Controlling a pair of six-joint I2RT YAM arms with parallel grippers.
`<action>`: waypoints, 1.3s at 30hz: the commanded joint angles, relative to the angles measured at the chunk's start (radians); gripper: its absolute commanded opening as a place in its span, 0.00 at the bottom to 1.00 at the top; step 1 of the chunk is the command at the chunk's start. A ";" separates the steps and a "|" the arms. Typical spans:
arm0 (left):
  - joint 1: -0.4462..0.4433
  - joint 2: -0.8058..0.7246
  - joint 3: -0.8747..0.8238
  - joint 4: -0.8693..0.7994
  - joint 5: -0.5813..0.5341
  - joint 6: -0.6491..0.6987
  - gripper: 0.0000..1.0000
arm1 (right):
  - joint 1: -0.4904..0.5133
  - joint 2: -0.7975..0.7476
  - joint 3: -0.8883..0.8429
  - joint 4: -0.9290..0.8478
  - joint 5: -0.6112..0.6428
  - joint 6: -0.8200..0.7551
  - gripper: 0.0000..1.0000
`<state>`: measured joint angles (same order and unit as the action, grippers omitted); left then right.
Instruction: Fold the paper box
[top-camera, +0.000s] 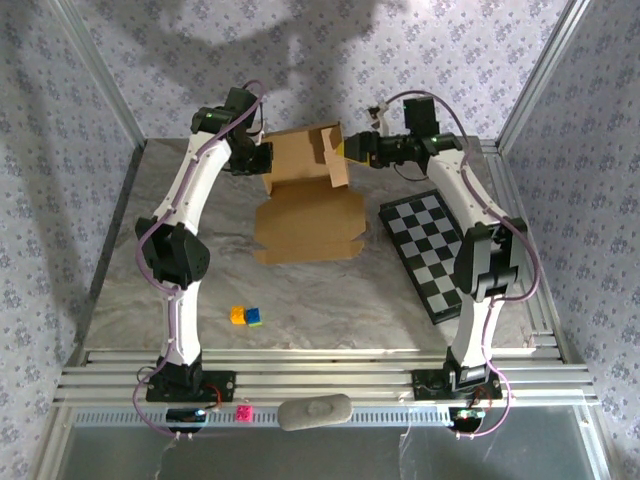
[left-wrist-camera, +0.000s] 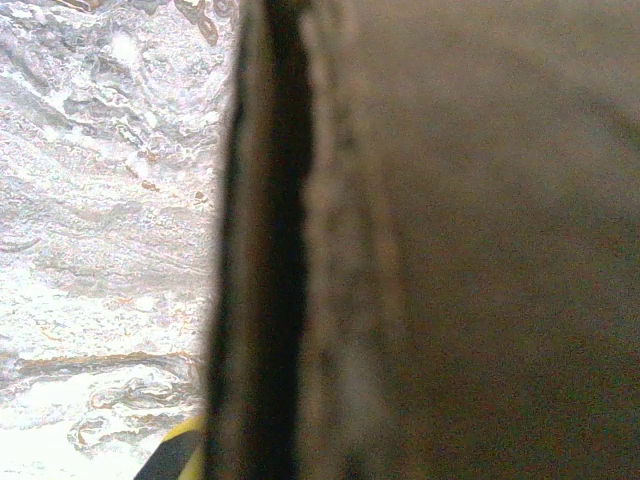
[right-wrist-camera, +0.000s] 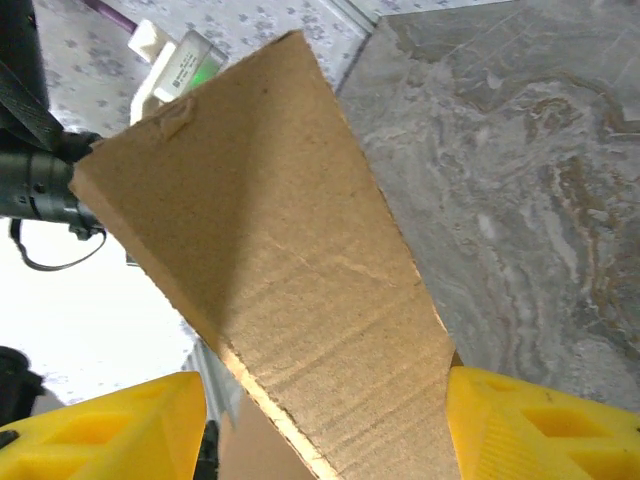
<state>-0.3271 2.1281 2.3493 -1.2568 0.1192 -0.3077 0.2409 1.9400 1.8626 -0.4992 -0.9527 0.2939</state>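
The brown paper box is found near the back of the marble bench. One half is laid flat and the other half is stood up behind it. The left end effector is held at the left edge of the standing half; apart or together cannot be told. The right end effector is spread apart, with a cardboard flap between its yellow fingers.
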 joint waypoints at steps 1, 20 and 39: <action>-0.022 -0.037 0.037 -0.013 0.017 -0.007 0.00 | 0.036 -0.038 0.052 -0.110 0.128 -0.119 0.63; -0.056 -0.049 0.063 -0.025 -0.006 -0.004 0.00 | 0.224 -0.002 0.198 -0.226 0.863 -0.202 0.43; -0.067 -0.012 0.118 -0.067 -0.041 -0.039 0.00 | 0.429 0.142 0.367 -0.391 1.853 -0.121 0.00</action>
<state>-0.3763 2.1284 2.4226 -1.3003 0.0616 -0.3450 0.6540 2.0628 2.2074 -0.8459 0.6575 0.1490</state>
